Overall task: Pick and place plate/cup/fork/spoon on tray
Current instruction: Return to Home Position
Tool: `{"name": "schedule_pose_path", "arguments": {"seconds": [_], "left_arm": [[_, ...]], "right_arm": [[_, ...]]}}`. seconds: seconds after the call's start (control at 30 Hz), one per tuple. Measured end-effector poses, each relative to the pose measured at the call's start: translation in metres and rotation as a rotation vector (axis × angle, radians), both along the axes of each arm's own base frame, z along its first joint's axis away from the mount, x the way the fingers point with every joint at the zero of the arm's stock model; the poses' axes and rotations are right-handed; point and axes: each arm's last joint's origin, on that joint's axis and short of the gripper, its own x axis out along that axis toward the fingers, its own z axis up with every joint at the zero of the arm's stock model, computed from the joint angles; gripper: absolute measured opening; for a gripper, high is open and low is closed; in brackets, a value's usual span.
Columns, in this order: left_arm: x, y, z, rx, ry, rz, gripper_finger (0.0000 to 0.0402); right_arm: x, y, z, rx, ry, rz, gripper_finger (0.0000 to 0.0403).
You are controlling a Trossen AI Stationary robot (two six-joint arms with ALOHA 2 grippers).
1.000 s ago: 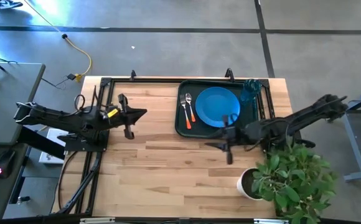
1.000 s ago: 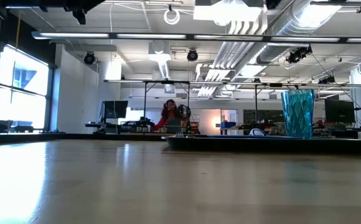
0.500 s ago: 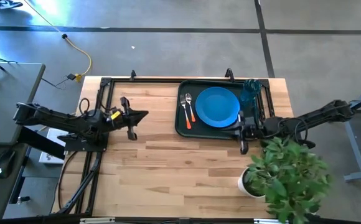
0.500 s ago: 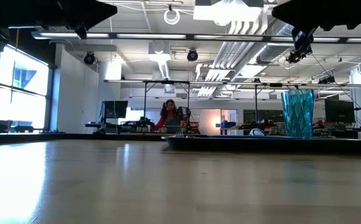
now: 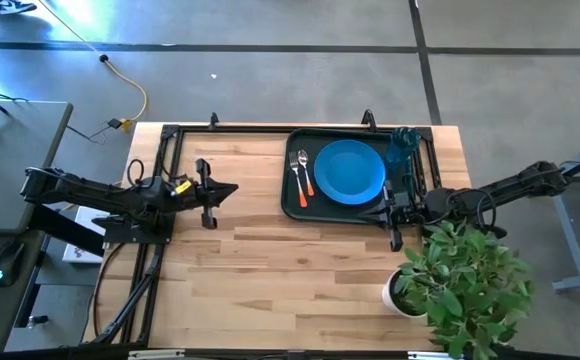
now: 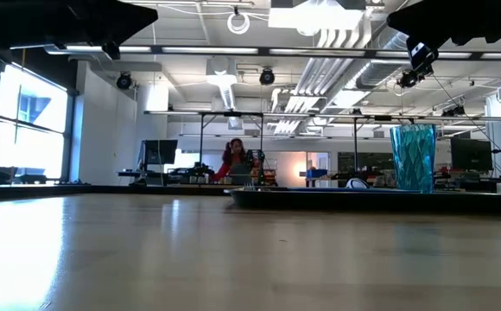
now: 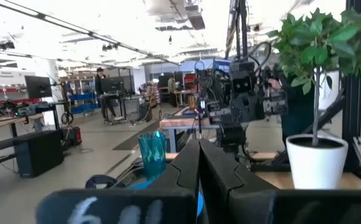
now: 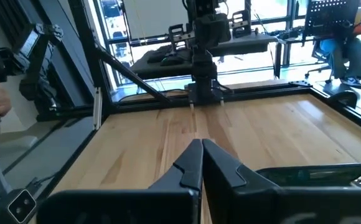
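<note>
The tray (image 5: 292, 200) sits at the far right part of the table (image 5: 250, 260); the plate (image 5: 349, 171) lies in the tray's middle; the fork (image 5: 295, 176) and the spoon (image 5: 305, 172) lie side by side in the tray, just left of the plate, the fork on the outer side; the cup (image 5: 402, 146) stands upright in the tray's far right corner, right of the plate; a potted plant (image 5: 460, 280) stands near the table's near right corner, in front of the tray; the right gripper (image 5: 394, 216) hangs at the tray's near right corner, between tray and plant; the left gripper (image 5: 208, 192) hangs well left of the tray, above the table's left part.
</note>
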Motion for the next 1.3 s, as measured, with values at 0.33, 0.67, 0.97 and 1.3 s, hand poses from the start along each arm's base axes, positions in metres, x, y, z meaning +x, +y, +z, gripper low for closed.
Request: {"name": "schedule_pose_path", "arguments": {"seconds": [0.33, 0.67, 0.97, 1.3], "left_arm": [[-0.0017, 0.0003, -0.0008, -0.002, -0.019, 0.003, 0.0000], [-0.0017, 0.0003, -0.0009, -0.002, -0.019, 0.004, 0.0000], [-0.0017, 0.0003, -0.0009, -0.009, -0.020, 0.001, 0.0000], [-0.0017, 0.0003, -0.0010, -0.009, -0.019, 0.001, 0.0000]], "right_arm": [[0.0000, 0.0003, -0.0001, -0.001, 0.001, 0.012, 0.0000], [-0.0001, 0.0013, -0.0002, -0.014, 0.001, 0.044, 0.0000], [-0.0001, 0.0013, -0.0002, -0.017, 0.002, 0.046, 0.0000], [-0.0066, 0.0013, -0.0004, -0.016, 0.020, 0.104, 0.0000]]}}
